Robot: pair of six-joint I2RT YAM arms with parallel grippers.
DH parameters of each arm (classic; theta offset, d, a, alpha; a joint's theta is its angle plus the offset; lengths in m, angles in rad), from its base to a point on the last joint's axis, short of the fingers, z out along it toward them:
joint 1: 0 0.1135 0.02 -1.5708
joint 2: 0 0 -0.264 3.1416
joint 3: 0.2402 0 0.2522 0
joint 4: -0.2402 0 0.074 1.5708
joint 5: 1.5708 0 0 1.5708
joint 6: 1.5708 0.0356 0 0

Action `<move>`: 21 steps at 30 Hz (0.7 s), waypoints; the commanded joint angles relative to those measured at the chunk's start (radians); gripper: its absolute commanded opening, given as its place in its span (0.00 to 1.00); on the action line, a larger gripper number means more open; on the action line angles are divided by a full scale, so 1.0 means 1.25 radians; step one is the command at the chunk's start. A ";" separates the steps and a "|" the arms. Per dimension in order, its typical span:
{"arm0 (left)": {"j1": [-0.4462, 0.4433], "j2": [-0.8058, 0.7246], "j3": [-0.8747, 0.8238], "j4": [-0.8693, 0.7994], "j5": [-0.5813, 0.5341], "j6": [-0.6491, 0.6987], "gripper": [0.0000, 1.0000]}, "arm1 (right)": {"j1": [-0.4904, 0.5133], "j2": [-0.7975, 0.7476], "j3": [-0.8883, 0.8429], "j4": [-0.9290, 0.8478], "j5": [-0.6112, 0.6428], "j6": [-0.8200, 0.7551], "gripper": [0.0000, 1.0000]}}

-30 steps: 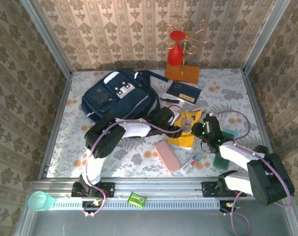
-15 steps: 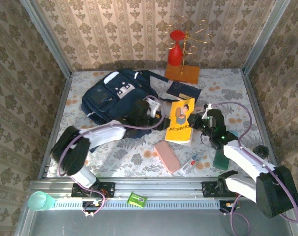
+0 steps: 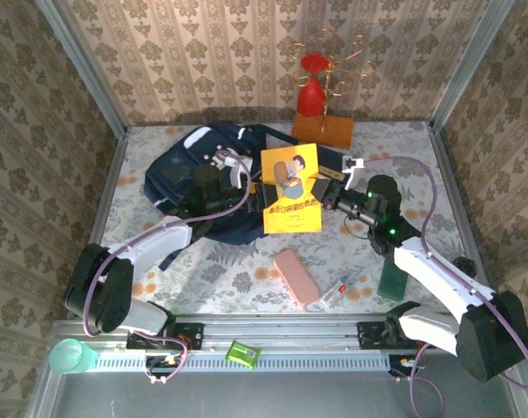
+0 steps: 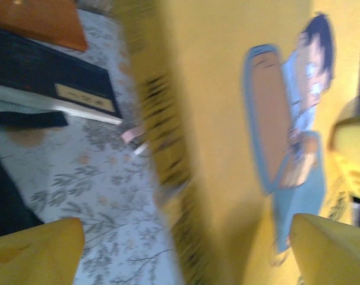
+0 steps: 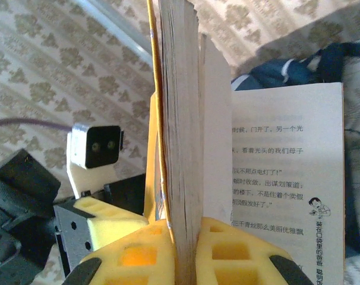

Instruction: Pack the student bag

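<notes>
The student bag (image 3: 172, 178) lies flat at the upper left-centre of the worktop (image 3: 247, 279), its long axis slanting from lower left to upper right. A yellow children's book (image 3: 290, 189) stands upright just to the bag's right, so the bag lies leftward of it. The right claw (image 5: 189, 252) is clamped on the book's page edge. The left claw (image 4: 180, 243), nearer the bag, has its jaws wide apart astride the blurred cover, seemingly without touching. The bag's opening cannot be made out.
</notes>
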 commanded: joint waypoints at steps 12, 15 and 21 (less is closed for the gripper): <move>0.048 -0.036 -0.035 0.128 0.096 -0.068 0.06 | -0.016 0.110 0.082 -0.042 -0.071 -0.110 0.23; 0.052 -0.079 -0.045 0.123 0.093 -0.062 0.00 | -0.031 0.117 0.074 -0.081 -0.081 -0.121 0.58; 0.053 -0.159 -0.047 0.091 0.086 -0.053 0.00 | -0.003 0.169 0.050 0.009 -0.186 -0.106 1.00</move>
